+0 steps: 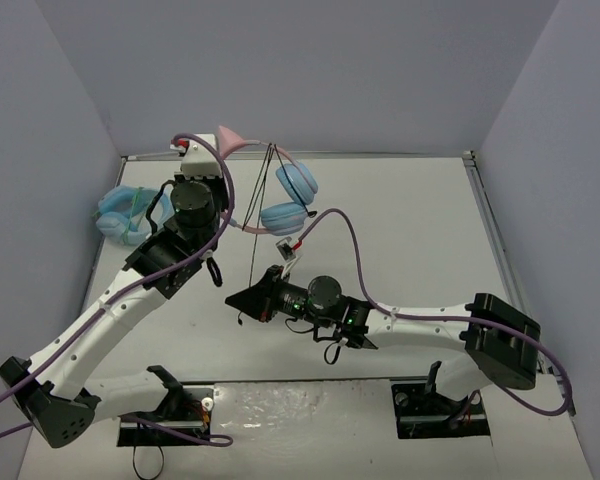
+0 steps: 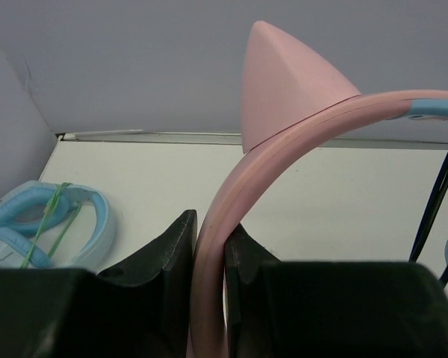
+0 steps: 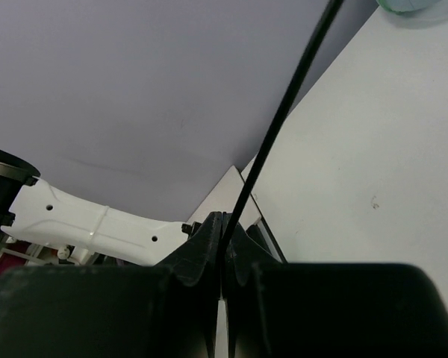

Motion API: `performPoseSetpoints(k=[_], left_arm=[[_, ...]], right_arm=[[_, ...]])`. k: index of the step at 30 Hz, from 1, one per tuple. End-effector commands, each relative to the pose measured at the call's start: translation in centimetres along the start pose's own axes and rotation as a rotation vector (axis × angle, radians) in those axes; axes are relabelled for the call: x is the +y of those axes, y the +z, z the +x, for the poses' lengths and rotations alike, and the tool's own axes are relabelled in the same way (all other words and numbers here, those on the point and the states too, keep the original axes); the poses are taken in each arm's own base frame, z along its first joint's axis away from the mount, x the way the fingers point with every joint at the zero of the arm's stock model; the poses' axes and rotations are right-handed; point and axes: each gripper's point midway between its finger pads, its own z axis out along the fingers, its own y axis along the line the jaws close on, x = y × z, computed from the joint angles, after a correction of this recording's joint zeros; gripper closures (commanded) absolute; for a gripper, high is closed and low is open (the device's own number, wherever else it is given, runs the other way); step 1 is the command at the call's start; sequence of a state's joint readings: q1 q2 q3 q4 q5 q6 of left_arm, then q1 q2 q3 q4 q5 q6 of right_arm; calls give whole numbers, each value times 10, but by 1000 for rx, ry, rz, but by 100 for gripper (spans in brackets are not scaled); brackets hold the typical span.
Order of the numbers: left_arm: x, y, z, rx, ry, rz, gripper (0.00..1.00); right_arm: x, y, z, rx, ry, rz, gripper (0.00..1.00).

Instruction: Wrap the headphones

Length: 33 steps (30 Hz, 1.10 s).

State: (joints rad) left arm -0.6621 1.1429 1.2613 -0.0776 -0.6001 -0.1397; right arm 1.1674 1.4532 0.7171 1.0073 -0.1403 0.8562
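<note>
The headphones hang in the air at the back middle, with a pink cat ear [image 1: 235, 140] [image 2: 284, 82] on top and two light blue ear cups [image 1: 296, 183] below it to the right. My left gripper [image 1: 220, 170] [image 2: 209, 246] is shut on the pink headband [image 2: 231, 179], just below the ear. The thin black cable [image 1: 257, 230] [image 3: 284, 119] runs taut from the headband's top down to my right gripper [image 1: 242, 298] [image 3: 224, 231], which is shut on it well above the table's middle. Two more strands of cable [image 2: 433, 201] hang beside the cups.
A second, all-light-blue headset [image 1: 125, 215] [image 2: 48, 224] bound with green cord lies at the far left by the wall. Grey walls close in the table [image 1: 420, 240] on three sides. My right arm's purple wire [image 1: 350, 240] arches over the table's middle.
</note>
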Motion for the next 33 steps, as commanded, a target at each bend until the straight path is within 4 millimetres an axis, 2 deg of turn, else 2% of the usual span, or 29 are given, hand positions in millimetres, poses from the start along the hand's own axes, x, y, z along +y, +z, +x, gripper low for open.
performPoseSetpoints(k=[1,5,8,10,12,14,15,21,23,25,33], left_arm=[[10,1,-52,-163,-140,-72,100],[10,4,-44,-143,-118,-85,100],[11,6,-38,-126,-97,-93,100],[10,6,-36,-119,-89,-89,100],[10,6,-33,-109,-78,-86,100],[9,5,-32,-104,-76,-82,100],[9,5,-29,-96,-73,-79,100],[6,6,-16,-61,-62,-66,100],[5,7,-12,-53,-61,-63,100],[2,7,-6,-31,-47,-52,100],[-12,8,13,38,-4,26,100]], right_arm=[[39,5,-12,8,-57,-53,100],[34,6,-11,48,-95,25,100],[38,8,-21,58,-128,78,100],[26,4,-23,92,-170,171,100],[25,-1,-36,120,-232,263,100],[33,0,-56,80,-273,287,100],[27,-8,-62,110,-309,358,100],[26,-26,-92,122,-426,511,100],[20,-34,-98,142,-467,569,100],[24,-36,-106,136,-489,588,100],[14,-44,-117,221,-612,702,100]])
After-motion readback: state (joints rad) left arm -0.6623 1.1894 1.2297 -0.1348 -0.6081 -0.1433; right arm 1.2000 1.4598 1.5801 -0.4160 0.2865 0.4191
